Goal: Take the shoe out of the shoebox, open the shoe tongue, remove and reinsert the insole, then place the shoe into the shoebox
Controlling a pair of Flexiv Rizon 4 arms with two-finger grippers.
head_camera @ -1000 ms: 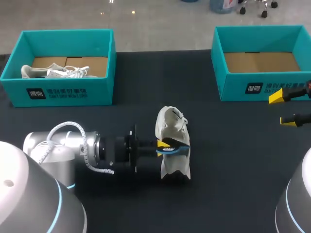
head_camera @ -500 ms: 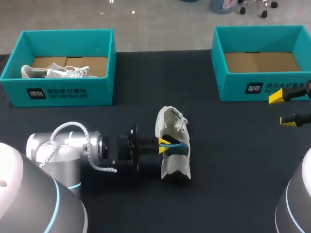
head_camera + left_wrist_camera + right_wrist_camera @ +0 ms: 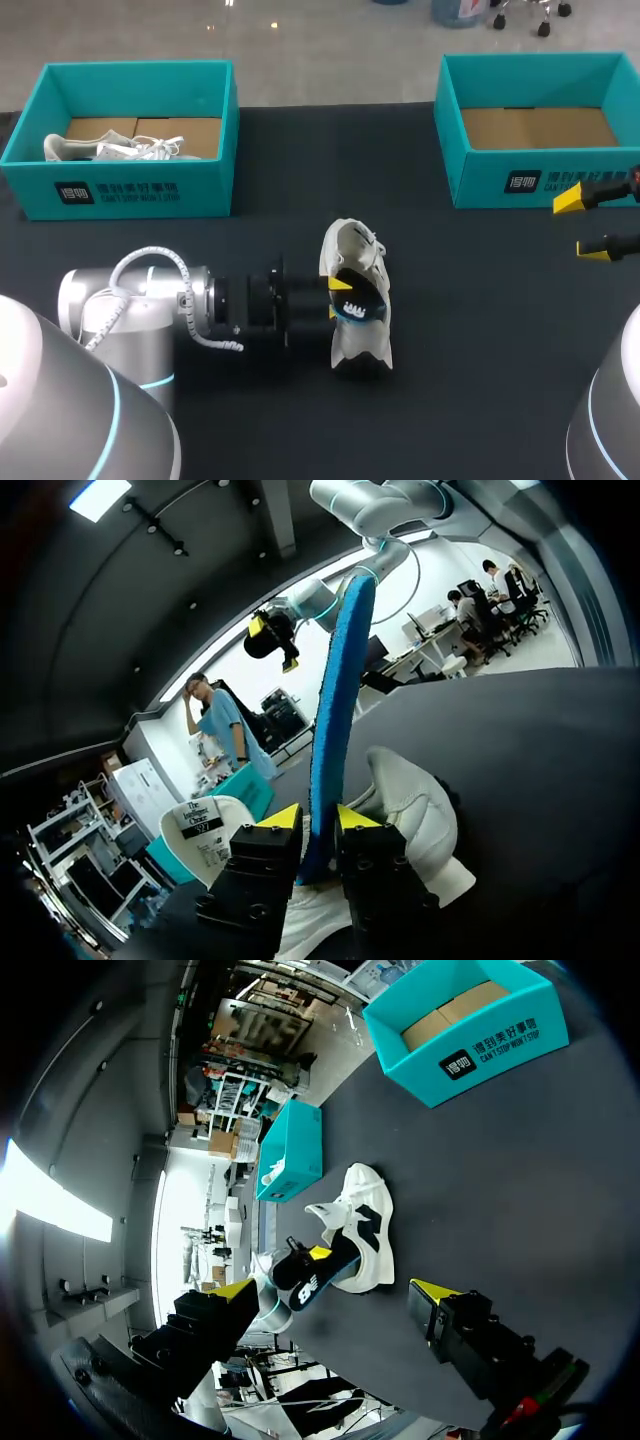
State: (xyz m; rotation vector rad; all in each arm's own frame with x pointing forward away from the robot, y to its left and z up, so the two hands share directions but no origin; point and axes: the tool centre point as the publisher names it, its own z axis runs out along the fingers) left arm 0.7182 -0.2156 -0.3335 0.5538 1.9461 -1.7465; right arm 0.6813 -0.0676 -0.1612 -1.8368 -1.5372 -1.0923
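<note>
Shoe [image 3: 350,250] is out of the box, on the counter [image 3: 480,330] about dead centre, white upper. Left end effector [image 3: 339,297] is at the shoe's 9 o'clock side, at the opening, clamped on the blue insole [image 3: 335,710]. Left wrist view: insole edge-on, standing up between the two yellow fingertips [image 3: 283,817], both pressed to it, shoe just beyond.

Left shoebox [image 3: 120,190] at the counter's 10 o'clock: teal, open, second white shoe [image 3: 110,148] lying at its 9 o'clock end on the cardboard floor [image 3: 180,130]. Right shoebox [image 3: 540,180] at 2 o'clock: teal, open, only cardboard showing inside.

Right end effector [image 3: 580,225] is at 3 o'clock by the counter edge, just off the right shoebox's 6 o'clock wall, spread wide, gripping nothing.
</note>
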